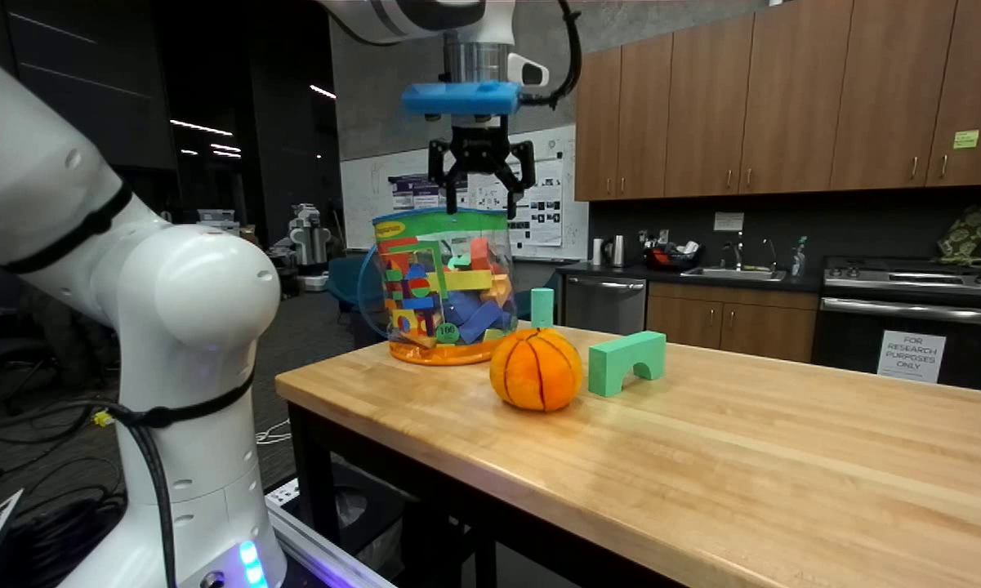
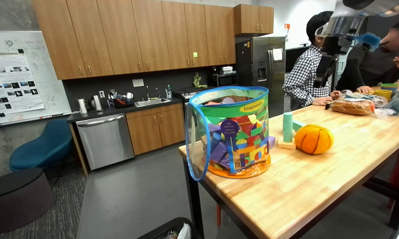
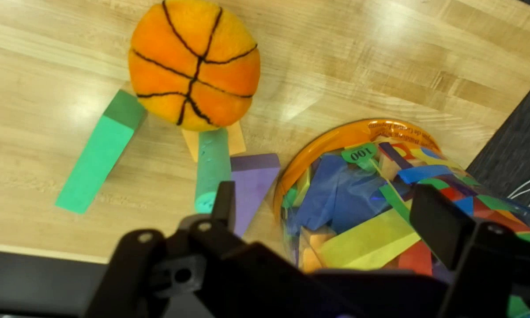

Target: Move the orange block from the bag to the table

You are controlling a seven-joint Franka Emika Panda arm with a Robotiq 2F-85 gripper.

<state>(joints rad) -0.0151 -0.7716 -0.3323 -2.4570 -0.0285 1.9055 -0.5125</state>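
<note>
The clear plastic bag (image 1: 445, 356) of multicoloured blocks stands upright on the light-wood table (image 1: 784, 465). Its top is open in an exterior view (image 2: 216, 112). A light orange block (image 1: 498, 291) shows through the bag's wall; in the wrist view an orange block (image 3: 314, 251) lies beside a yellow one, partly hidden by the gripper. My gripper (image 1: 482, 204) is open and empty, pointing down, high above the table. In an exterior view the gripper (image 2: 320, 81) appears to the right of the bag. In the wrist view the bag shows between the fingers (image 3: 331, 205).
An orange ball (image 1: 537, 370) sits on the table beside a green arch block (image 1: 627, 361). A green cylinder (image 2: 287, 127) stands near the ball on a pale block (image 2: 286, 143). A purple block (image 3: 253, 187) lies beside the bag. People and food packages (image 2: 352, 107) are at the table's far end.
</note>
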